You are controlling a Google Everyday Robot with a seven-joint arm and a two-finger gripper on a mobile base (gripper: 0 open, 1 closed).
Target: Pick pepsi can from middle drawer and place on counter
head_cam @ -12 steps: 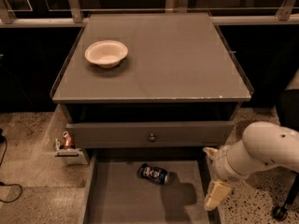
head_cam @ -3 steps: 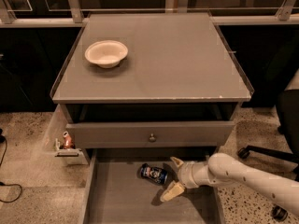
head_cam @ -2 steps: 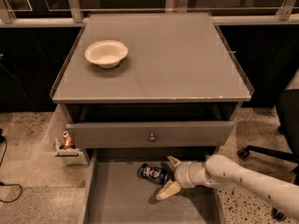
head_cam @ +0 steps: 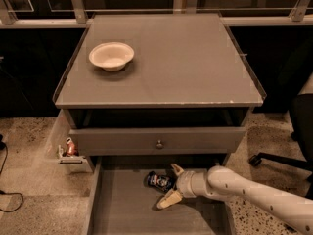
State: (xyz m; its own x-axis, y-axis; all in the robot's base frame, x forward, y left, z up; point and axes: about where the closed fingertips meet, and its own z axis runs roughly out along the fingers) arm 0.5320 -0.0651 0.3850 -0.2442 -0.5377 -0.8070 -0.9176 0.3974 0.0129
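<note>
The pepsi can (head_cam: 159, 180) lies on its side on the floor of the open middle drawer (head_cam: 124, 209), near the drawer's back. My gripper (head_cam: 171, 184) reaches in from the right on a white arm and is open. One finger (head_cam: 177, 169) is behind the can and the other finger (head_cam: 168, 199) is in front of it, so the can's right end sits between them. The counter (head_cam: 181, 58) is the grey cabinet top above.
A cream bowl (head_cam: 111, 56) stands on the counter's left rear. The shut drawer front with a round knob (head_cam: 159, 144) overhangs the open drawer. A small reddish can (head_cam: 70, 146) sits in a side holder on the left. A chair base (head_cam: 264, 158) is on the right.
My arm came in from the right and down into the drawer. Over the last second the gripper moved a little left, so its fingers now flank the can's right end.
</note>
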